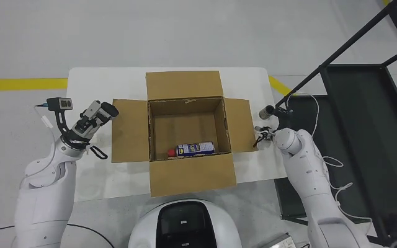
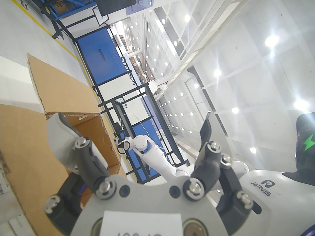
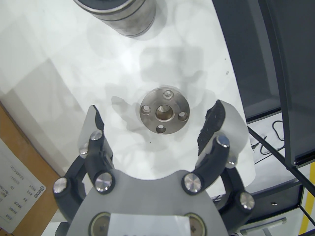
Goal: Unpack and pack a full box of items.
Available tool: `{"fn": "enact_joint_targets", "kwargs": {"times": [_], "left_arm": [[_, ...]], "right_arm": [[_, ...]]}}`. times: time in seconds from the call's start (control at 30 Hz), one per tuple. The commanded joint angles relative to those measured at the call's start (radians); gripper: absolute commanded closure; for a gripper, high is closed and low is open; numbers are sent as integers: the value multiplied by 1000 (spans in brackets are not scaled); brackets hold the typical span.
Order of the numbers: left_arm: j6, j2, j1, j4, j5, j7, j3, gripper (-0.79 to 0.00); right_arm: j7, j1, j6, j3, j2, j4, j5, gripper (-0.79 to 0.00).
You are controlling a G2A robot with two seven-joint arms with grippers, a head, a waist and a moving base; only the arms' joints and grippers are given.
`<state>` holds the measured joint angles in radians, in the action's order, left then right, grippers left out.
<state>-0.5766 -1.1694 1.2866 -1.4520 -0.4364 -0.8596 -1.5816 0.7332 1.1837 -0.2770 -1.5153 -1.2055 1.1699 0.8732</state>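
White table (image 1: pixel 99 80) on pale grey floor (image 1: pixel 186 31), with a yellow line crossing behind it. Right gripper (image 1: pixel 263 133) hangs low over a narrow strip of tabletop. A box (image 1: pixel 226 127) flap (image 3: pixel 11 127) is on one side of it and the table edge on the other. Past that edge a dark metal rack (image 1: pixel 353 124) stands close, so room is tight there. Its fingers (image 3: pixel 216 114) are spread wide and hold nothing. Centred between them and touching neither pad, a flange (image 3: pixel 164 117) lies flat on the tabletop. It is round dull steel, with one centre bore and four small holes around it. Ahead of the fingertips, well beyond the flange, is a steel sleeve (image 3: pixel 110 1), ringed with grooves, with a dark hollow bore.

Left gripper (image 2: pixel 131 119) sits off the box's opposite flap, tipped up toward the ceiling lights (image 2: pixel 272 40). Its fingers are wide apart with nothing in them. Open table lies around it, and a raw, torn cardboard edge runs just beside one finger.

Box: brown corrugated cardboard between the two grippers, four flaps folded out flat. Inside, a spray can (image 1: pixel 194 149) lies on its side against the wall nearest the robot. It has a blue-and-white body and a red cap.
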Motion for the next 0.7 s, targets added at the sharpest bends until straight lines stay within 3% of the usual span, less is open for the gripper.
{"fn": "enact_joint_targets", "kwargs": {"times": [0.0,0.33,0.53,0.67], "left_arm": [[0,0,0,0,0,0,0,-785],[0,0,0,0,0,0,0,-785],[0,0,0,0,0,0,0,-785],[0,0,0,0,0,0,0,-785]], "right_arm": [[-10,49,-11,-20,3,70,-9,-785],[-28,331,-47,-123,17,519,-4,-785],[-52,379,-44,-144,19,695,13,-785],[-9,367,49,-105,24,796,71,-785]]}}
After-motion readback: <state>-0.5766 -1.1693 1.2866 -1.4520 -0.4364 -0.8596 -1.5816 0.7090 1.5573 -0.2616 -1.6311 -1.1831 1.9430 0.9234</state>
